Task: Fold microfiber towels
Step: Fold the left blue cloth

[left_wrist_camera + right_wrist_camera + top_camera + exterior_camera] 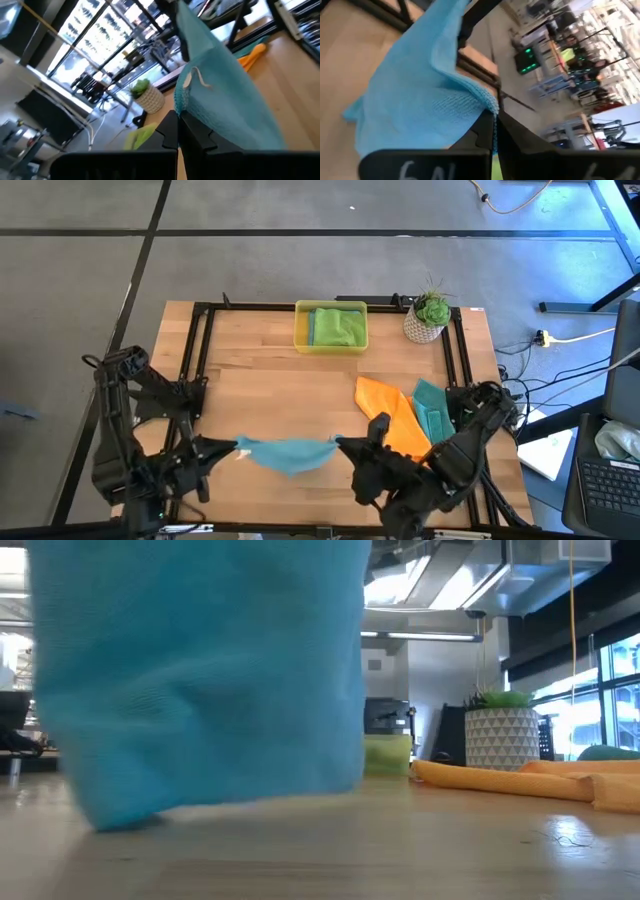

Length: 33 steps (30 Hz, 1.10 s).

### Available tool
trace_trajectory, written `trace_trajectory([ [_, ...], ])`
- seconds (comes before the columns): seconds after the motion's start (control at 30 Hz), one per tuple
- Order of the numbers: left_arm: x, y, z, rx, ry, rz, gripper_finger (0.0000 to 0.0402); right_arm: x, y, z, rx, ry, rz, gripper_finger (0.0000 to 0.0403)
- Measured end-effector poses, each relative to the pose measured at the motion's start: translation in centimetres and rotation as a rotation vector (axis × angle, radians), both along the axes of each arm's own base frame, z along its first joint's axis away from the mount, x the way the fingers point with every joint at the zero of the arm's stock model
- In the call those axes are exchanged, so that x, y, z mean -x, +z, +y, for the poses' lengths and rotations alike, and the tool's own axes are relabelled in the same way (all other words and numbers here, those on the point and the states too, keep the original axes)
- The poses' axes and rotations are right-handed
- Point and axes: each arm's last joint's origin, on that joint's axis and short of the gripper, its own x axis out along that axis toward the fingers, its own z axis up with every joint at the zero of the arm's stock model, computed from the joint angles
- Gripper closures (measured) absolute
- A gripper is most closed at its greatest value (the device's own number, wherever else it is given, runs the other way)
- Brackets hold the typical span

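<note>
A light blue microfiber towel (pixel 290 454) is strung between my two grippers near the table's front edge and sags in the middle. My left gripper (pixel 238 446) is shut on its left end and my right gripper (pixel 338 442) on its right end. The low view shows this towel (pixel 200 680) hanging close in front of the camera, its lower edge (pixel 110 822) down at the table top. An orange towel (pixel 392 416) and a teal towel (pixel 432 410) lie crumpled on the right. A yellow tray (pixel 301 340) at the back holds folded green and teal towels. My left gripper pinches the towel's left top corner (pixel 183 102) between its two fingers, close to a small white tag (pixel 198 78). The fingers come nearly level from the table's left. The cloth runs from them across to the other gripper and hangs below. My right gripper pinches the towel's right top corner (pixel 489 104) between its two fingers, at the stitched edge. The fingers come from the table's right, slanting slightly down. The cloth hangs in loose folds below the hold.
A potted plant (pixel 428 318) in a white pot stands at the back right, beside the tray. A black frame (pixel 200 340) runs round the table's edges. Bare wood (pixel 270 395) lies between the tray and the hanging towel.
</note>
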Motion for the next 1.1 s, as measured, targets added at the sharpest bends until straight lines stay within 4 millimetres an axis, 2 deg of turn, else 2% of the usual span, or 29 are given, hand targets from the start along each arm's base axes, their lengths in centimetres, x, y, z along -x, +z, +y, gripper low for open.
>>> trace_trajectory([
  [0.1,-0.9,-0.1,0.2,0.024,0.029,0.017,0.0401,0.5,-0.2,-0.7,0.144,-0.084,-0.006,0.0390],
  [0.17,-1.8,-0.3,-0.2,0.052,0.030,0.070,0.0401,1.7,0.1,-1.2,0.304,-0.174,-0.064,0.0392],
  [0.23,-2.6,-0.8,-0.9,0.055,0.012,0.123,0.0401,2.4,0.8,-1.9,0.354,-0.240,-0.142,0.0393],
  [0.3,-2.8,-0.8,-1.3,0.039,-0.002,0.125,0.0401,2.6,1.5,-2.5,0.306,-0.264,-0.181,0.0393],
  [0.4,-2.6,-0.4,-1.1,0.003,0.002,0.083,0.0401,2.1,2.0,-3.2,0.147,-0.243,-0.167,0.0391],
  [0.57,-1.9,0.3,-1.3,-0.047,0.005,-0.016,0.0401,1.1,1.6,-2.6,-0.070,-0.092,-0.037,0.0391],
  [0.67,-1.4,1.1,-1.5,-0.065,-0.010,-0.034,0.0401,1.4,1.5,-1.9,-0.049,-0.084,-0.051,0.0391],
  [0.83,-0.2,2.2,-2.1,-0.048,-0.077,-0.006,0.0401,3.0,2.2,-0.7,0.228,-0.209,-0.219,0.0391],
  [0.9,0.0,2.1,-2.3,-0.012,-0.099,0.029,0.0401,3.4,2.4,-0.2,0.274,-0.234,-0.257,0.0390],
  [0.97,0.0,1.9,-2.2,0.014,-0.093,0.025,0.0401,3.3,2.5,0.0,0.232,-0.216,-0.256,0.0390],
  [1.1,0.2,1.7,-2.2,0.015,-0.091,0.024,0.0401,2.6,2.4,0.1,0.024,-0.116,-0.202,0.0390],
])
